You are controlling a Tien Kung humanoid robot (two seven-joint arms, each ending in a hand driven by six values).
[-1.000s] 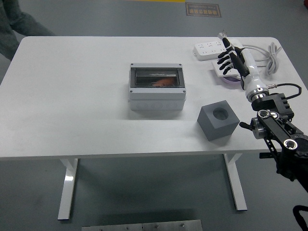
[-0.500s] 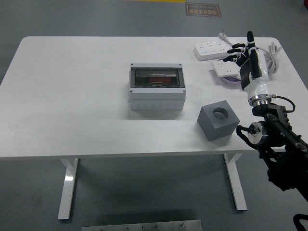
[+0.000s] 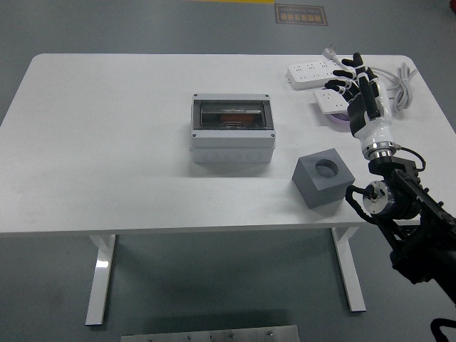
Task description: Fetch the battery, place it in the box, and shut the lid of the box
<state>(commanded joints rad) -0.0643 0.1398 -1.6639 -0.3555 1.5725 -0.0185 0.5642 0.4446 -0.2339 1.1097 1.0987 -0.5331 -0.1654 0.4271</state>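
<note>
The robot's right hand [image 3: 358, 89], fingers spread and empty, hovers over the power strips [image 3: 311, 72], presumably seeking a battery for the grey box [image 3: 232, 130].

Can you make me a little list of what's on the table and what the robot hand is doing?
table: white table
box: grey box in the middle, see-through lid shut, something reddish inside
block: grey block with a round hole on top, right of the box
power strips: two white power strips at the far right corner
cable: white cable beside them
right hand: right hand over the power strips, fingers spread, holding nothing
left hand: not in view
</note>
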